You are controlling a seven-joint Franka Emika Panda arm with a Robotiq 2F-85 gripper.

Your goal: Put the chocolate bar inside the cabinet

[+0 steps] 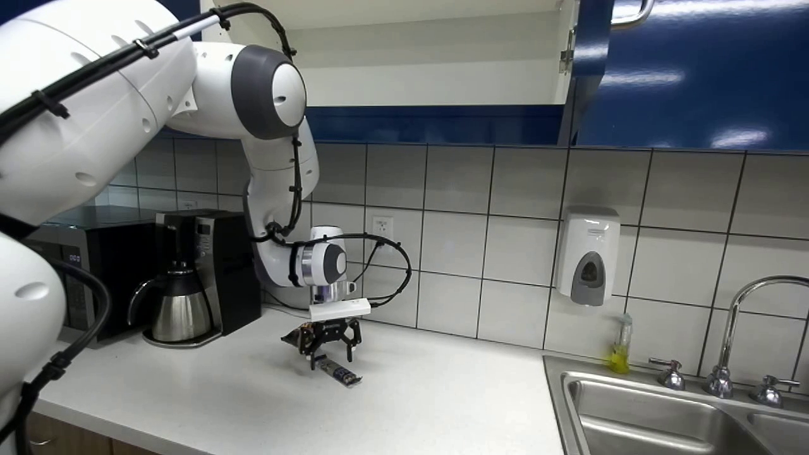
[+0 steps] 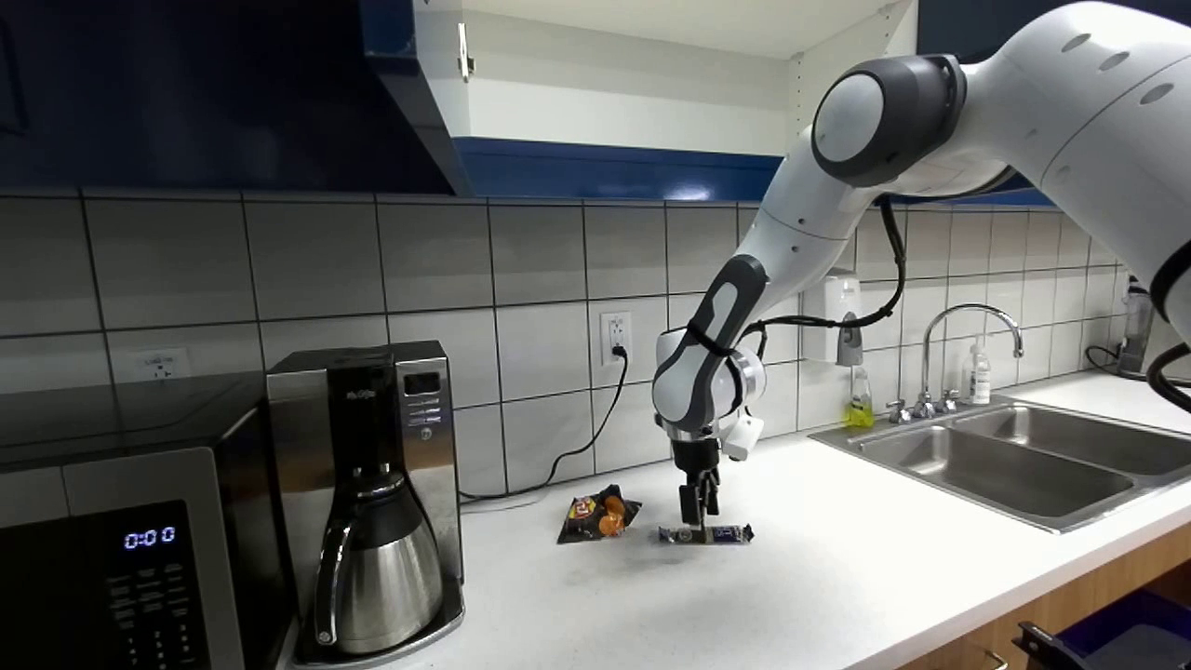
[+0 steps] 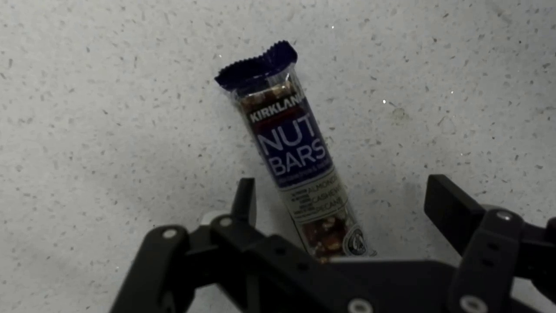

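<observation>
The chocolate bar, a nut bar in a blue and clear wrapper, lies flat on the white counter in both exterior views (image 1: 339, 371) (image 2: 730, 534) and in the wrist view (image 3: 295, 143). My gripper (image 1: 331, 361) is low over it, pointing down; it also shows in an exterior view (image 2: 701, 516) and in the wrist view (image 3: 341, 184). Its fingers are apart, one on each side of the bar, with gaps between them and the wrapper. The bar's lower end is hidden by the gripper in the wrist view. The white-lined upper cabinet (image 1: 436, 123) (image 2: 623, 169) stands open above the counter.
A dark snack bag (image 2: 595, 516) lies close to the gripper. A coffee maker (image 2: 433, 493) and microwave (image 2: 102, 484) stand beyond it. An open blue cabinet door (image 1: 591, 69) is at the cabinet's side. A sink (image 1: 559, 392) and soap dispenser (image 1: 589, 253) are farther along.
</observation>
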